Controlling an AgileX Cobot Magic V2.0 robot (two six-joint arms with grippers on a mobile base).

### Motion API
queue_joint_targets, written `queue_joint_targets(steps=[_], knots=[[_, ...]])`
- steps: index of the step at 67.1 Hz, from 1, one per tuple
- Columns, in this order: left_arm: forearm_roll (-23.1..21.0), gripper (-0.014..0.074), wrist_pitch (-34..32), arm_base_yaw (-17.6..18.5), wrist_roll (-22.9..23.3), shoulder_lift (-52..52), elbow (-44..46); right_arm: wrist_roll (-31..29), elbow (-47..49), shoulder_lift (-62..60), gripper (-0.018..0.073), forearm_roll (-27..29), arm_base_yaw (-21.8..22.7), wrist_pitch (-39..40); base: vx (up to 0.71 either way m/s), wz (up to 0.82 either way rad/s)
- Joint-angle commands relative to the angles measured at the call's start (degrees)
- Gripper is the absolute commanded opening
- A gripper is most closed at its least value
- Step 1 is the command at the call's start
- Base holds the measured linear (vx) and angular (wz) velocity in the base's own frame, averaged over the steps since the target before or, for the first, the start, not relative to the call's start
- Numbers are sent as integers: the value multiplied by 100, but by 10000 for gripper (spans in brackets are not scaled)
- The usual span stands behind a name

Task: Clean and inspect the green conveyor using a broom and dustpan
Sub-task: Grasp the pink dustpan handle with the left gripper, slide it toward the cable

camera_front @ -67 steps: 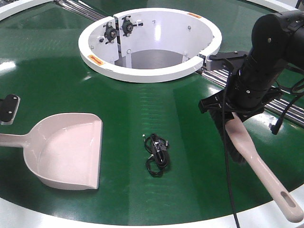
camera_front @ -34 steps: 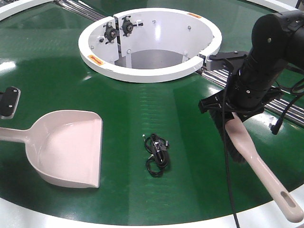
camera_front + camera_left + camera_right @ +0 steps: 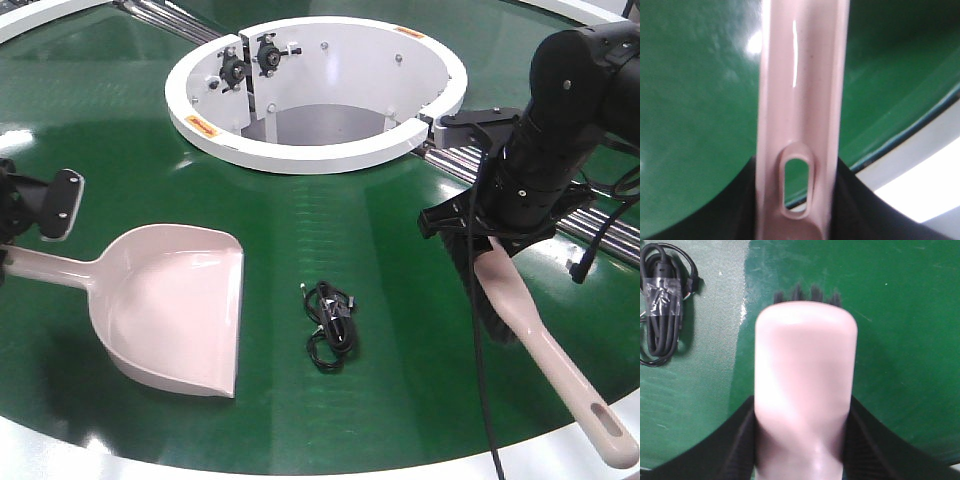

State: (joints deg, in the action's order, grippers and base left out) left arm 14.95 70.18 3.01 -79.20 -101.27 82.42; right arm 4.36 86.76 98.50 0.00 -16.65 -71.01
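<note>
The pale pink dustpan point(image 3: 175, 305) is held over the green conveyor point(image 3: 330, 210) at the left, its wide mouth facing right toward a black cable bundle point(image 3: 330, 325). My left gripper point(image 3: 8, 255) is shut on the dustpan's handle point(image 3: 800, 100) near the slotted end, at the frame's left edge. At the right, my right gripper point(image 3: 487, 248) is shut on the broom point(image 3: 545, 355). Its dark bristles point(image 3: 807, 294) point down at the belt. Its slotted handle sticks out toward the front right rim. The cable bundle point(image 3: 662, 300) lies left of the broom head.
The white cylindrical hub point(image 3: 315, 150) stands open at the back centre. Metal rollers point(image 3: 610, 235) run in a seam behind the right arm. The conveyor's white outer rim point(image 3: 60, 455) curves along the front edge. A thin black cable point(image 3: 478, 380) hangs from the right arm.
The left gripper has carried the dustpan to the right, nearer the cable bundle, and the left gripper's body has come further into view. The right arm and broom have not moved.
</note>
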Motion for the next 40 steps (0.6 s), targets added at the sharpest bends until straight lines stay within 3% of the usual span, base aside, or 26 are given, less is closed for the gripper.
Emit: queue_joint_targets(steps=[1,24,40], knots=[[-239,-8,202,259,260,274,164,-36,141,-288,-3,-57,33,-283,0,0],[-483,-8,202,701,738,274,164,-36,141,-288,-3,-57,33,-283,0,0],[-491,-8,202,957,803,274,164,-36,141,-288,-3,-57,33,-283,0,0]])
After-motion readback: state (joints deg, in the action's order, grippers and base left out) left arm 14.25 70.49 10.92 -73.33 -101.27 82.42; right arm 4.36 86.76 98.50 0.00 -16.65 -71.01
